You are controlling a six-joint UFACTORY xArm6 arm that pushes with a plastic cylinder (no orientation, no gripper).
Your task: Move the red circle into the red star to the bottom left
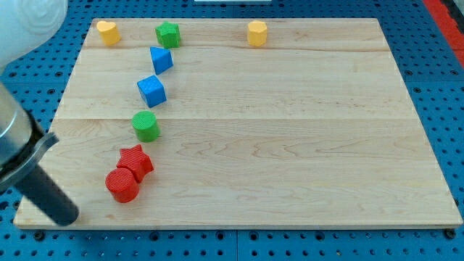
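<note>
The red circle [122,185] lies at the view's lower left of the wooden board [290,145], touching the red star [136,160] on that star's lower-left side. My tip [67,216] is the lower end of a dark rod that slants in from the view's left edge. It rests near the board's bottom left corner, to the left of and slightly below the red circle, with a gap between them.
A green circle [145,125] lies just above the red star. A blue cube [152,90] and a blue triangle [161,59] are further up. A yellow heart [108,32], a green star [167,33] and a yellow hexagon [257,33] line the top edge.
</note>
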